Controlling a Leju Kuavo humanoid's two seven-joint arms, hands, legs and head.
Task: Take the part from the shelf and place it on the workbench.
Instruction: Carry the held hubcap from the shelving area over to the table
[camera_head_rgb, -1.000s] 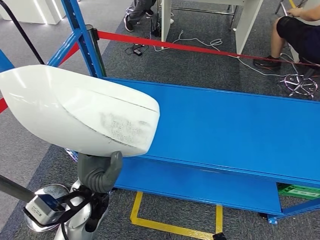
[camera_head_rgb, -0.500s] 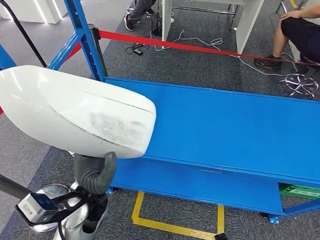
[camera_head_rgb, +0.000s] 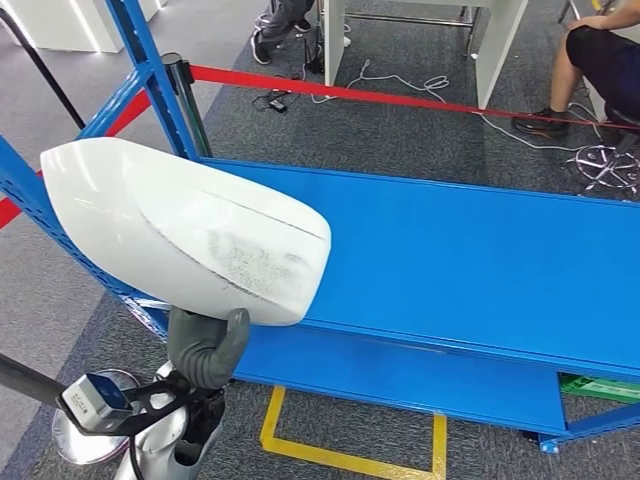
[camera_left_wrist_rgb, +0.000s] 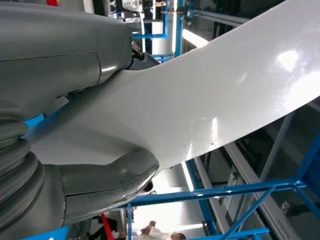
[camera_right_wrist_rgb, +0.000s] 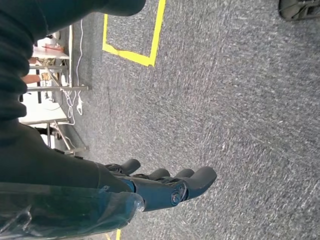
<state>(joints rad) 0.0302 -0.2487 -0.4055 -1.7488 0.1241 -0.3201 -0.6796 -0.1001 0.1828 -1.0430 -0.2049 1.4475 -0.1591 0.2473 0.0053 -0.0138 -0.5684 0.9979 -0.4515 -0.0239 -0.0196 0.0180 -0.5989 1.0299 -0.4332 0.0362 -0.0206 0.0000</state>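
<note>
White part held up over the blue shelf's left end.
The left hand (camera_head_rgb: 202, 347) grips the part (camera_head_rgb: 189, 235) from beneath, thumb and fingers clamping its lower edge above the shelf (camera_head_rgb: 468, 260); the right hand (camera_right_wrist_rgb: 166, 187) hangs over carpet, fingers extended, holding nothing.

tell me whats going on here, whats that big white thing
The robot's left hand holds a large white part from below, gripping its edge between thumb and fingers. The part is in the air in front of a blue shelf, whose deck is bare, so it is already off the shelf and not yet set down anywhere. The right hand hangs over the grey carpet with its fingers out, holding nothing. A person sits behind a red barrier strap.
</note>
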